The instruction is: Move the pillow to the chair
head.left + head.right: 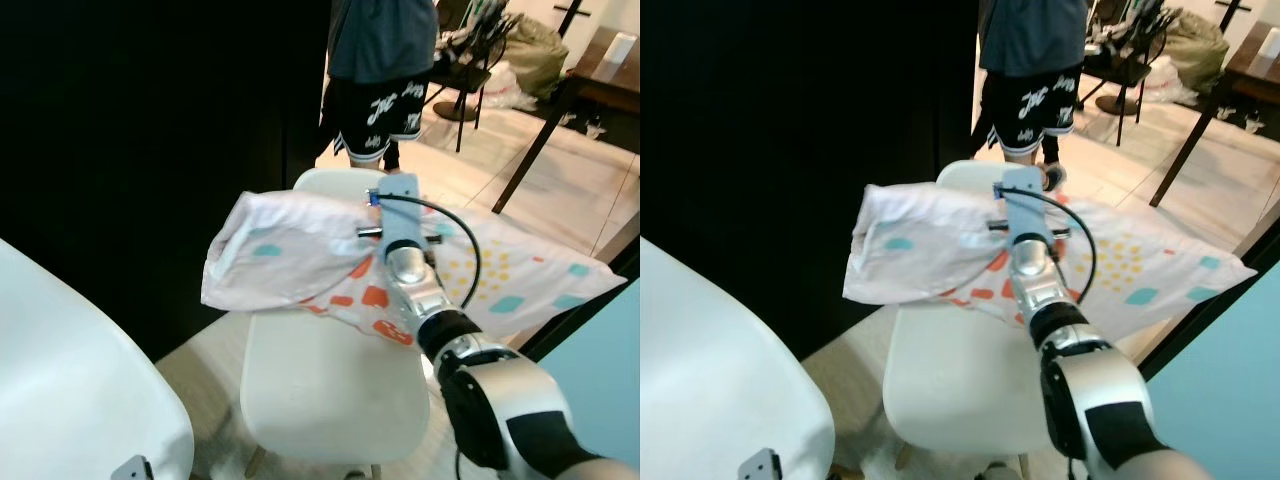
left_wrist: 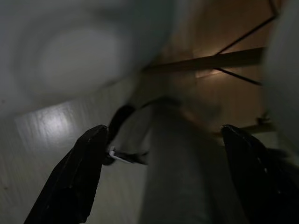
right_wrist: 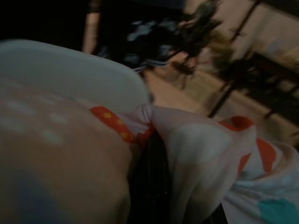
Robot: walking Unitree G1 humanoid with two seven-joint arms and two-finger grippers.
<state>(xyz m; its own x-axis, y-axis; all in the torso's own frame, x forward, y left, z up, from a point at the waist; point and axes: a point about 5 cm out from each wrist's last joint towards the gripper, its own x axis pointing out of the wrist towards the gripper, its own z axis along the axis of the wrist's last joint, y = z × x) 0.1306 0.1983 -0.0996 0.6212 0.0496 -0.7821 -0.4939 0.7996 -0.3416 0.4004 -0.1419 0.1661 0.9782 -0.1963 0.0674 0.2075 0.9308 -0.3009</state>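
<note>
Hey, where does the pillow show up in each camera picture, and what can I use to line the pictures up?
Left eye view: pillow across the middle, over the white chair.
Right eye view: pillow in the middle, over the same chair.
Left wrist view: dark and blurred; I cannot make out a pillow.
Right wrist view: pillow bunched up close around the right hand's black fingers.
Shared landmark: the chair's white back.

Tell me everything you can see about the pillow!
The pillow is soft, floppy cloth, white with orange, teal and yellow patches and dots. It is crumpled and stretched sideways above the white chair, in front of the chair's backrest, with its right end spreading out past the chair's side. The right tool has its black fingers buried in a bunched fold near the middle, pinching the fabric. Whether the pillow's underside rests on the seat cannot be told.
</note>
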